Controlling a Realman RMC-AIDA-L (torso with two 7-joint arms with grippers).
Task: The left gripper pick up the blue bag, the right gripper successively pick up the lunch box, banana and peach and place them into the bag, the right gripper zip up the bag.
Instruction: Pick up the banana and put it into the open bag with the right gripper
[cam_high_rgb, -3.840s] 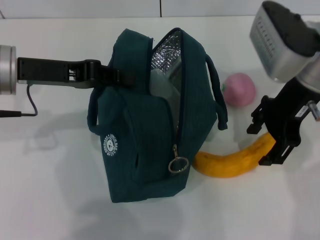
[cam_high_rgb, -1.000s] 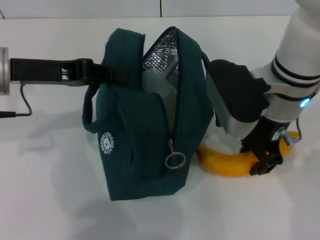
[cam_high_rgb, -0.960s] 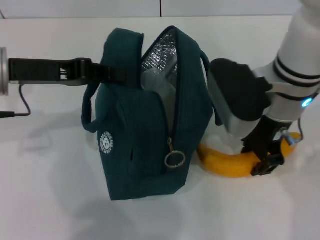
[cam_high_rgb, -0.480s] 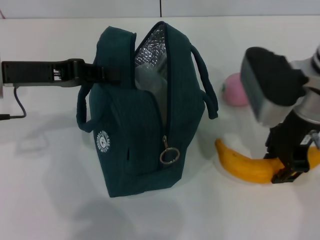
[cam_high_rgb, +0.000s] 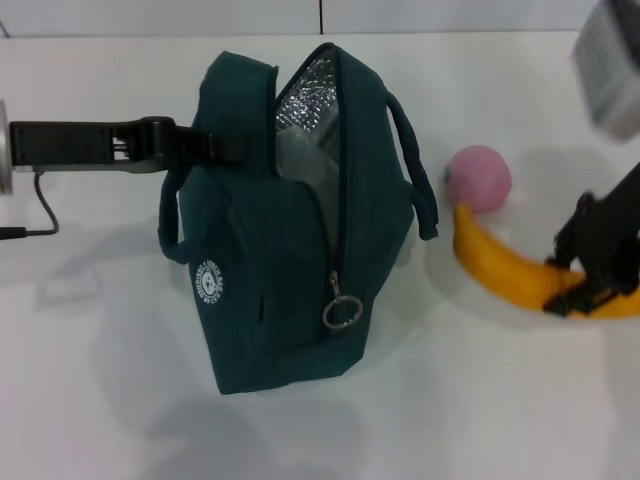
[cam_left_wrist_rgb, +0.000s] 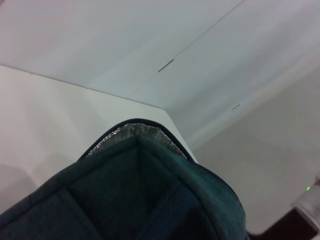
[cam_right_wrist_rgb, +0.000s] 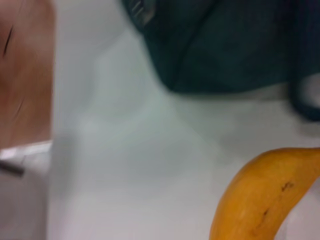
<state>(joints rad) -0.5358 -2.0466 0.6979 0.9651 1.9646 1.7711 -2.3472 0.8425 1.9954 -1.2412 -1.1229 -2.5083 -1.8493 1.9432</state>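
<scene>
The blue bag (cam_high_rgb: 290, 250) stands upright in the middle of the head view, its zip open along the top and its foil lining (cam_high_rgb: 305, 90) showing. My left gripper (cam_high_rgb: 215, 148) reaches in from the left and is shut on the bag's upper left edge. A pale clear shape inside the opening looks like the lunch box (cam_high_rgb: 298, 165). The banana (cam_high_rgb: 505, 262) is right of the bag, with my right gripper (cam_high_rgb: 572, 280) shut on its right end. The pink peach (cam_high_rgb: 478, 178) lies just behind the banana's free tip. The right wrist view shows the banana (cam_right_wrist_rgb: 260, 200) close up, with the bag (cam_right_wrist_rgb: 225, 45) beyond it.
The bag's ring zip pull (cam_high_rgb: 340, 313) hangs on its front end, facing me. One rope handle (cam_high_rgb: 412, 165) droops on the bag's right side, towards the peach. A black cable (cam_high_rgb: 40, 215) hangs from my left gripper's arm at the far left.
My right gripper has moved right and away from the bag, taking the banana with it. The banana's free tip now points at the peach. The bag has hardly moved.
</scene>
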